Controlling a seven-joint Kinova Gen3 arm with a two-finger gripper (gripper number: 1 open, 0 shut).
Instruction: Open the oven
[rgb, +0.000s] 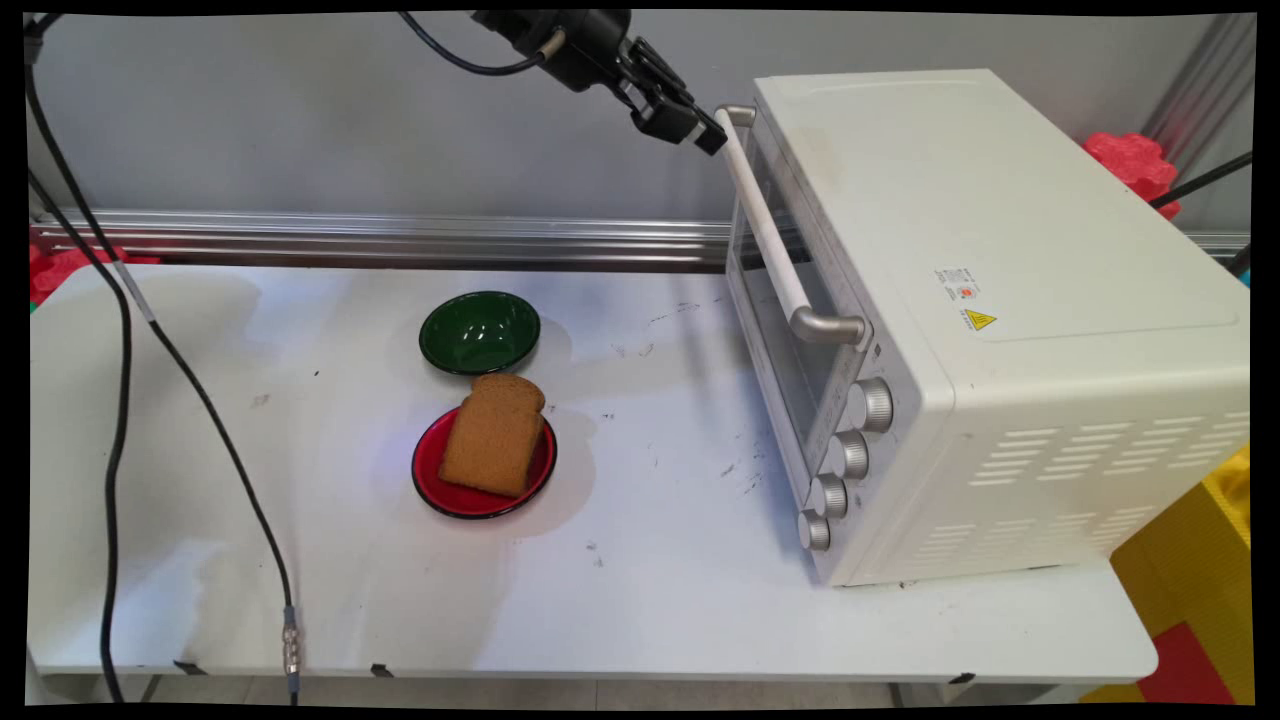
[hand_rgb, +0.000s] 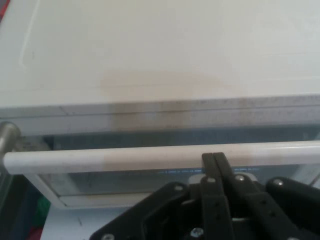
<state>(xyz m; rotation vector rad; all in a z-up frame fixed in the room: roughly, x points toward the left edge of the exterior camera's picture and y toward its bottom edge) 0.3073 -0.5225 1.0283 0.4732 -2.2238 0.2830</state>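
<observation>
Fingers (hand_rgb: 214, 159): pressed together, gripping nothing, tips at the oven handle (rgb: 765, 230)
Oven (rgb: 990, 300): right side of tabletop (rgb: 650, 560), door closed
Bread (rgb: 495, 435): on red plate (rgb: 432, 482), left of oven
Green bowl (rgb: 480, 332): just beyond plate

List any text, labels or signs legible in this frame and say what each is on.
No words can be read.
Yellow triangular warning sign: on the top of the white toaster oven; a symbol only.
Small white label with a red mark: beside that sign; print too small to read.
Four knobs: no markings legible.
Hand view: no text.
</observation>
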